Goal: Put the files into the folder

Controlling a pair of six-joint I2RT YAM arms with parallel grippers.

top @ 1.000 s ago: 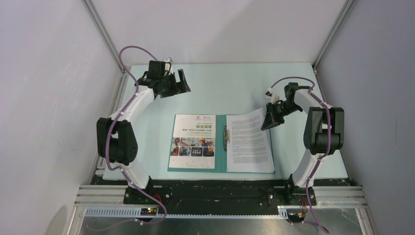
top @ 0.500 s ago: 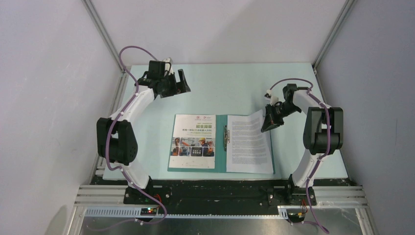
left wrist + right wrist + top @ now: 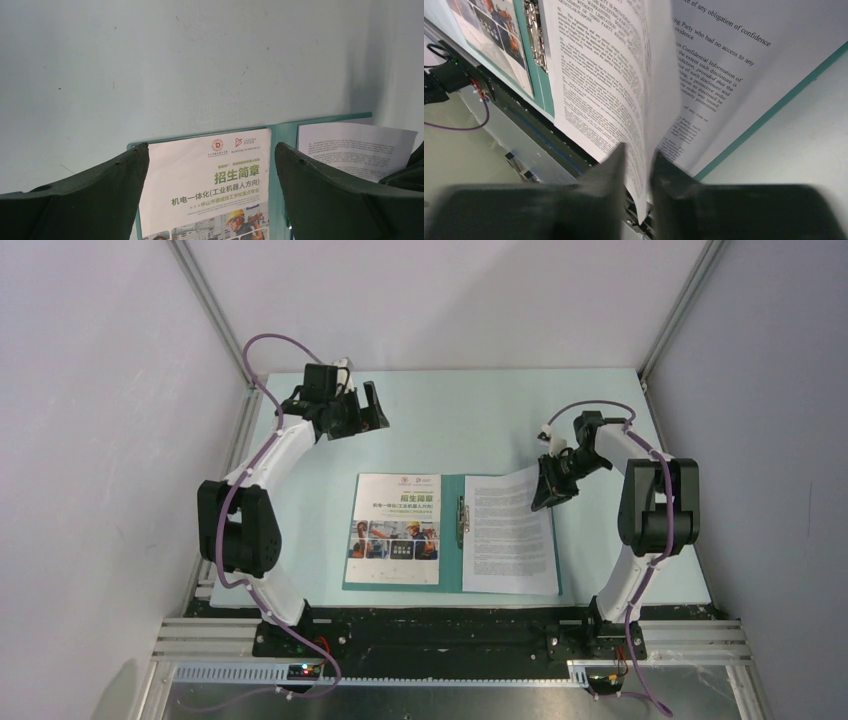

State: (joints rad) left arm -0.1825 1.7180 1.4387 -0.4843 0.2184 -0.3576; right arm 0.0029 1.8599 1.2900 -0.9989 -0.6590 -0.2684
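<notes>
Two files point(image 3: 395, 530) on the open folder point(image 3: 450, 562).
Right gripper point(image 3: 543, 495) nearer, jaws close around text sheet's point(image 3: 505, 540) raised far-right corner, pinch uncertain; left gripper point(image 3: 210, 147) spread.

The top camera looks down from behind on the whole table point(image 3: 480, 420), and both wrist cameras face the folder point(image 3: 451, 560) that all views share, the right one very near.

The text sheet point(image 3: 599, 75) stands between the end effector point(image 3: 638, 155) fingers point(image 3: 611, 170), above the folder point(image 3: 769, 113).
</notes>
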